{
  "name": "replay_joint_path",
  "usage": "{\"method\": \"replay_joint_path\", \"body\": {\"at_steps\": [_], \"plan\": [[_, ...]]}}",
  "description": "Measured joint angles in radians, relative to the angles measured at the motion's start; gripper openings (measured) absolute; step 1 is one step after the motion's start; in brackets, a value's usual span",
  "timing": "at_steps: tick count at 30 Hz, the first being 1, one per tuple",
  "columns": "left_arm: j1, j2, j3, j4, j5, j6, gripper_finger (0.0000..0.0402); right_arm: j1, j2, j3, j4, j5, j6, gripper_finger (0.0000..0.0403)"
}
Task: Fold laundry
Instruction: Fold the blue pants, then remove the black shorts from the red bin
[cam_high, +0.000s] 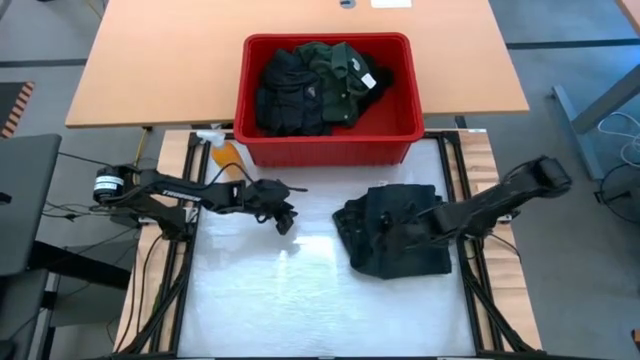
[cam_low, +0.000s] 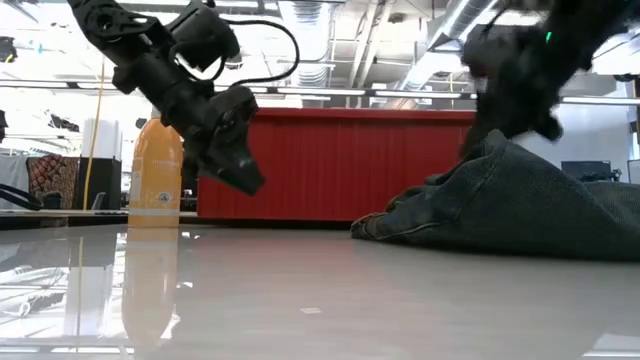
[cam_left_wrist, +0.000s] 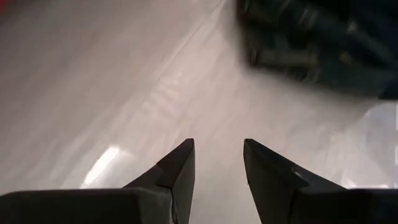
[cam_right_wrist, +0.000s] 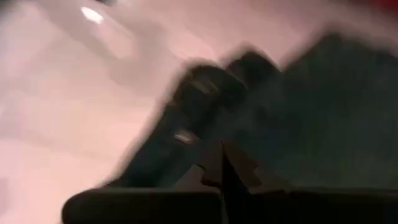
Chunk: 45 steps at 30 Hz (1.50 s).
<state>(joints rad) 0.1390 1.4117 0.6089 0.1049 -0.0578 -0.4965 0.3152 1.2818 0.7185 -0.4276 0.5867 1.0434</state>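
On the white tabletop (cam_high: 260, 290) nearest the camera, a dark garment (cam_high: 395, 232) lies folded into a rough square on the right side. The right pincer (cam_high: 412, 226) sits over its middle with its fingers (cam_right_wrist: 214, 163) pressed together; whether cloth is caught between them cannot be told. The left pincer (cam_high: 285, 221) hangs above bare tabletop, well apart from the garment, its fingers parted and empty. Behind, an orange bottle (cam_high: 228, 154) stands just beside a red basket (cam_high: 330, 148) holding more dark laundry (cam_high: 315, 85).
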Motion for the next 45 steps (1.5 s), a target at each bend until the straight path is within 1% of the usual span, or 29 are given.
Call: {"method": "replay_joint_path", "body": {"at_steps": [4, 6, 8, 12, 17, 26, 32, 38, 45], "plan": [[-0.001, 0.0, -0.008, -0.032, -0.001, 0.018, 0.0125, -0.019, 0.134, 0.003, 0.087, 0.012, 0.112, 0.0017], [0.0, 0.0, -0.008, -0.041, -0.002, 0.019, 0.0125, -0.022, 0.187, 0.003, 0.131, 0.016, 0.193, 0.0017], [0.0, 0.0, -0.008, -0.046, -0.003, 0.02, 0.0125, -0.025, 0.226, 0.014, 0.139, 0.02, 0.275, 0.0017], [-0.001, 0.0, -0.007, -0.042, -0.003, 0.021, 0.0125, -0.04, 0.276, 0.049, 0.133, 0.021, 0.457, 0.0017], [0.0, 0.0, -0.007, -0.045, -0.003, 0.021, 0.0125, -0.082, 0.29, 0.118, 0.085, -0.057, 0.615, 0.0017], [0.0, 0.0, -0.007, -0.046, -0.003, 0.021, 0.0125, -0.144, 0.296, 0.244, -0.062, -0.062, 0.601, 0.0017], [0.0, 0.0, -0.007, -0.046, -0.003, 0.021, 0.0125, -0.164, 0.296, 0.269, -0.066, -0.061, 0.598, 0.0017], [0.0, 0.0, -0.007, -0.046, -0.003, 0.021, 0.0125, -0.186, 0.296, 0.269, -0.055, -0.035, 0.605, 0.0017], [0.0, 0.0, -0.007, -0.046, -0.003, 0.021, 0.0125, -0.205, 0.296, 0.269, -0.051, -0.03, 0.604, 0.0017]]}}
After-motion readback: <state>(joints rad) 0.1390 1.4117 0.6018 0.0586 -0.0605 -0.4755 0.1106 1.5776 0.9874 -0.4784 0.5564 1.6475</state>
